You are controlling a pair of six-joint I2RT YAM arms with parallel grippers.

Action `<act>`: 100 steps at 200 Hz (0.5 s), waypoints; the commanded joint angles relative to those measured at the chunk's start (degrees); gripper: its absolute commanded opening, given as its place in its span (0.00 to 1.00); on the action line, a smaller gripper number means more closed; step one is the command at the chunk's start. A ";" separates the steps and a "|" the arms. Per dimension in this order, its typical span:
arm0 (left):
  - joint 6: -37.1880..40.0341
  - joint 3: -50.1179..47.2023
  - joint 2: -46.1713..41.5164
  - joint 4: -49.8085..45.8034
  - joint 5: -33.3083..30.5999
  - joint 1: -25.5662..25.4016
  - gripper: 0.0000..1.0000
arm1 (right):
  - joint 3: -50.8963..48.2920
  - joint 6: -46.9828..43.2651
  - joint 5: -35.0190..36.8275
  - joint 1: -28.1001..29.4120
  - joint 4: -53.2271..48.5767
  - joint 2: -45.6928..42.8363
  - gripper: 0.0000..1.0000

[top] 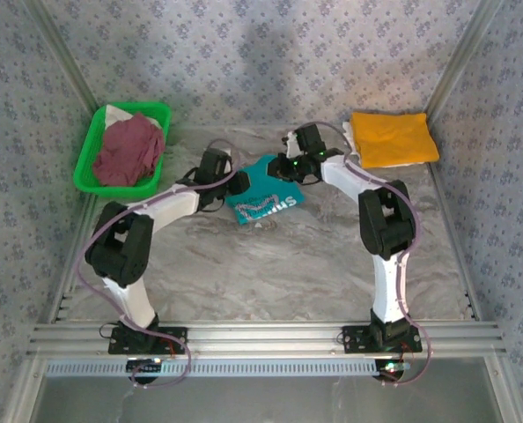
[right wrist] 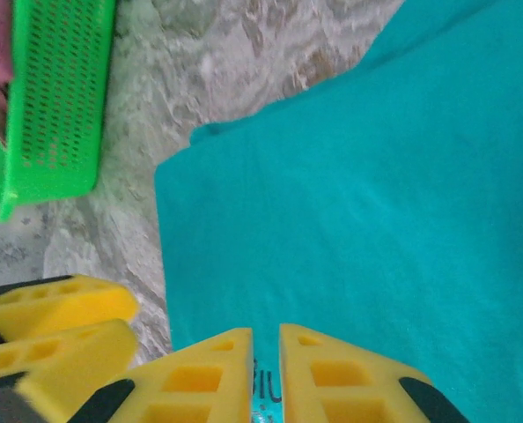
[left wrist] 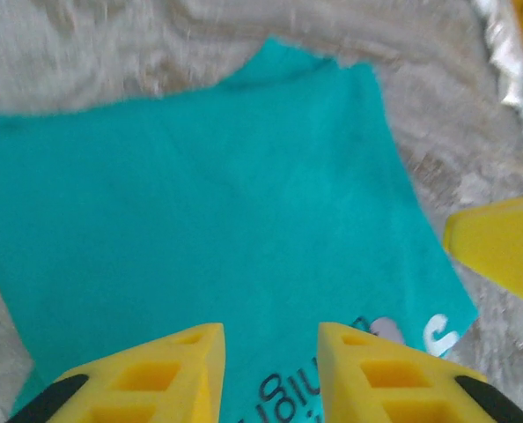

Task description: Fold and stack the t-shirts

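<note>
The teal t-shirt [top: 266,198] lies folded on the table's middle, white print at its near edge; its smooth cloth [left wrist: 200,185] [right wrist: 358,194] spreads under both wrists. My left gripper [top: 239,182] [left wrist: 272,352] hovers over its left side, open with nothing between the fingers. My right gripper [top: 288,165] [right wrist: 266,352] hangs over its far edge, its jaws a narrow slit apart and empty. The orange-yellow t-shirt [top: 392,138] lies folded at the back right. The maroon t-shirt [top: 128,150] sits crumpled in the basket.
The green plastic basket [top: 87,159] [right wrist: 55,97] stands at the back left. Metal frame rails and patterned walls close in the marbled table [top: 270,264]. One finger [left wrist: 499,251] of the right gripper shows close by in the left wrist view.
</note>
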 commanded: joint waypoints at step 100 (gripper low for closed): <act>1.34 -18.21 -7.49 5.89 -1.59 -2.48 0.27 | -31.33 6.23 8.78 7.87 12.34 -11.44 0.15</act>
